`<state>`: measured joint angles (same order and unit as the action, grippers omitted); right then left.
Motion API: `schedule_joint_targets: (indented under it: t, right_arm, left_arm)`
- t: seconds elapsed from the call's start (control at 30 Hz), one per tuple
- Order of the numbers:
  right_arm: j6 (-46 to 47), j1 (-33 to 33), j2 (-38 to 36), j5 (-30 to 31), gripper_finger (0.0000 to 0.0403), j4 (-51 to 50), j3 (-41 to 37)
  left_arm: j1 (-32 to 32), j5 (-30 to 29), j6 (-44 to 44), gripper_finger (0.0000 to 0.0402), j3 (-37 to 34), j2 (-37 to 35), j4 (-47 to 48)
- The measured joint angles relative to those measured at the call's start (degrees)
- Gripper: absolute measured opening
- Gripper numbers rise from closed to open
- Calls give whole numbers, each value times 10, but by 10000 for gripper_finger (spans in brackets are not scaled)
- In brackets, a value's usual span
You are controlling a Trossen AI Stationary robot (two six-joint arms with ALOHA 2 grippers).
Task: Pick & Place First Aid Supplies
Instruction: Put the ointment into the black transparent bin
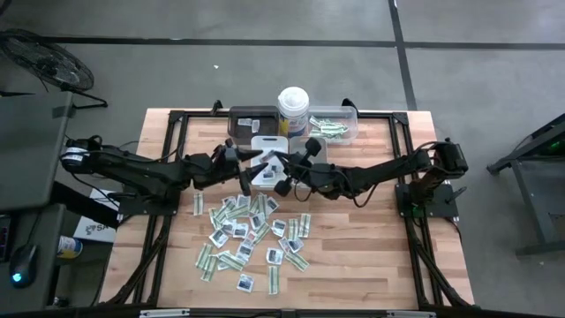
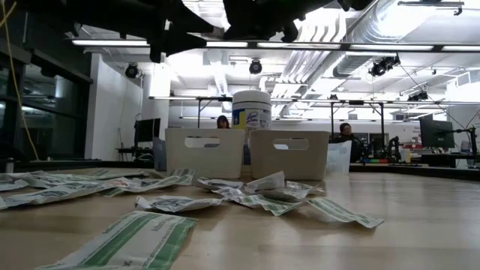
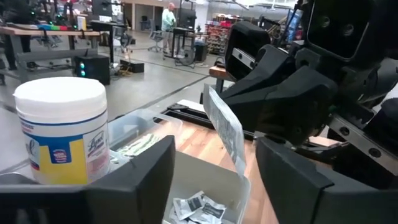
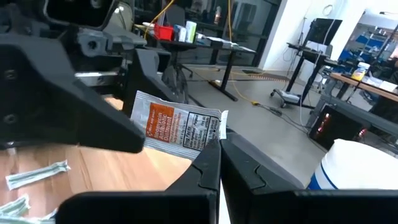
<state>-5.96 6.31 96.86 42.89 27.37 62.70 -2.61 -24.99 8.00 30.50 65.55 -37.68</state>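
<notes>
My right gripper (image 4: 219, 155) is shut on one white sachet with an orange mark (image 4: 177, 127), held above the white tray (image 1: 265, 143) at the table's far middle. My left gripper (image 3: 216, 168) faces it from the left, open. The sachet (image 3: 225, 127) shows edge-on just ahead of the gap between the left fingers, apart from both. In the high view the two grippers (image 1: 250, 170) (image 1: 281, 170) meet tip to tip. The other first aid supplies (image 1: 252, 234) lie flat in a loose heap on the wooden table, nearer the front. My right gripper pinches the sachet at one end (image 4: 208, 138) between its two shut fingers. The fingers reach in level from the table's right. The sachet sticks out beyond the fingertips toward the left gripper, standing on edge and lifted clear above the white tray.
A tall white canister (image 1: 292, 109) stands at the far edge between a dark tray (image 1: 247, 119) and a clear tray (image 1: 334, 125) holding green strips. The white tray (image 3: 205, 186) holds some sachets. People stand in the room beyond the table.
</notes>
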Motion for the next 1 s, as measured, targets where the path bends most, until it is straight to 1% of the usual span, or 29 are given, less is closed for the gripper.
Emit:
schedule_joint_targets:
  t: [0.6, 0.83, 1.0]
  right_arm:
    - [-3, 0, 0, -12, 0, -2, 0]
    - [-5, 0, 0, -19, 0, -7, 0]
    - [-5, 0, 0, -45, 2, -42, 0]
  left_arm:
    - [0, 1, 2, 11, 0, 0, 0]
    - [0, 1, -2, 3, 0, 0, 1]
    - [0, 4, -2, 2, -1, 0, 4]
